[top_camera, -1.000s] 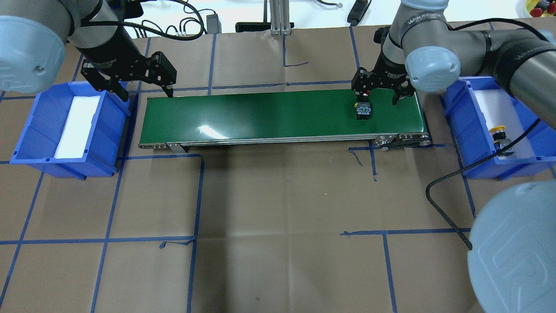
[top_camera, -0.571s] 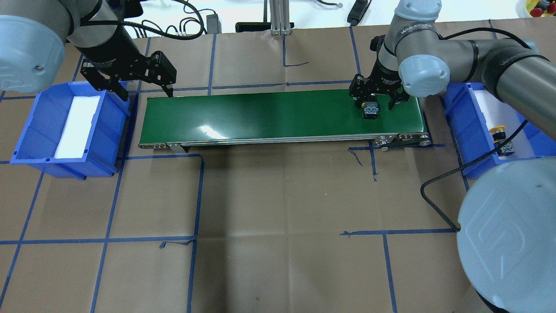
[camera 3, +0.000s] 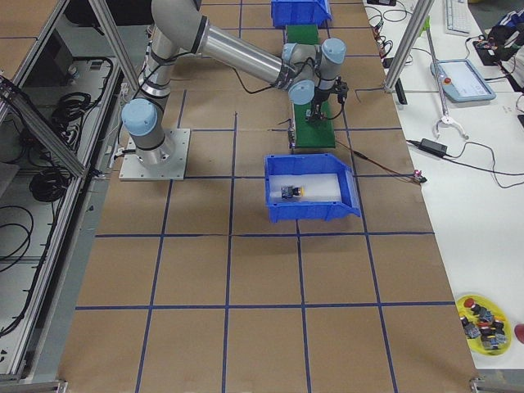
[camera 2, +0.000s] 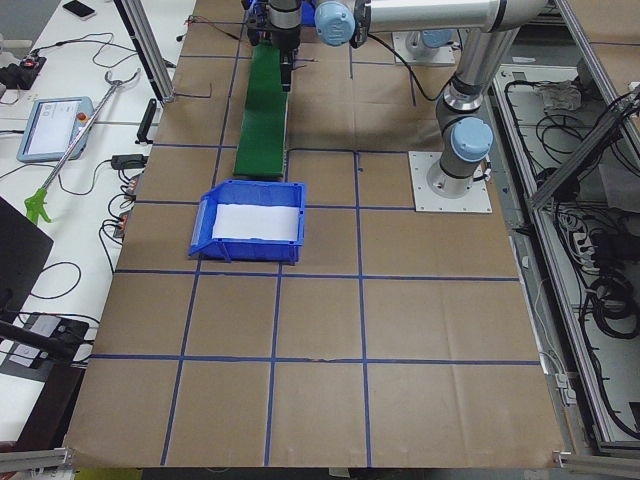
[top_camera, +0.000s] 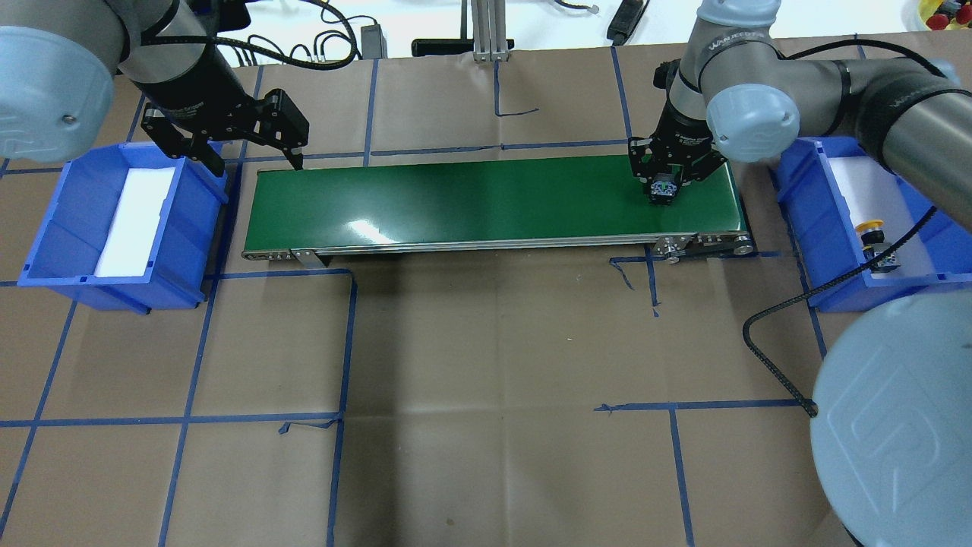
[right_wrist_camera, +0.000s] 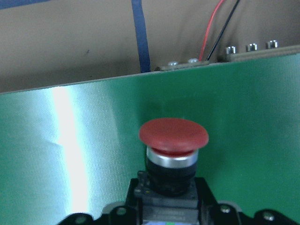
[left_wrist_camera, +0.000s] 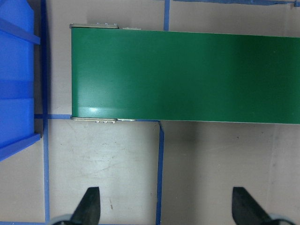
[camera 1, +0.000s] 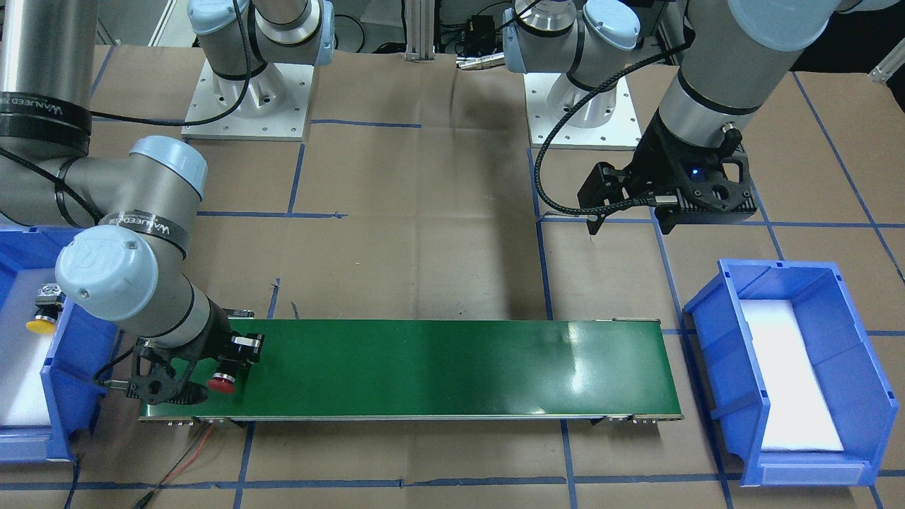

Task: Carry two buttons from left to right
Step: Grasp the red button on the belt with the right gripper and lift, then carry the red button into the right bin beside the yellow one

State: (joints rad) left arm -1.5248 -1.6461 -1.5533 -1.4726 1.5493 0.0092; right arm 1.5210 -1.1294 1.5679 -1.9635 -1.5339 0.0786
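Note:
The red button (top_camera: 664, 189) lies at the right end of the green conveyor belt (top_camera: 471, 197), red cap pointing away from the robot. My right gripper (top_camera: 667, 184) is shut on its black barrel and grey block. The wrist view shows the red cap (right_wrist_camera: 173, 133) just ahead of the gripper, over the belt (right_wrist_camera: 258, 117). It also shows in the front view (camera 1: 220, 384). The yellow button (top_camera: 870, 229) lies in the right blue bin (top_camera: 797, 205). My left gripper (top_camera: 254, 161) is open and empty, above the belt's left end.
The left blue bin (top_camera: 45, 220) holds only a white foam pad. A black cable (top_camera: 767, 342) hangs from the right arm over the table. Red and black wires (right_wrist_camera: 215, 28) run beside the belt's far edge. Blue tape lines mark the brown paper.
The red button travelled right along the belt. My right gripper followed it and went from wide open to shut around it. The left arm has not moved.

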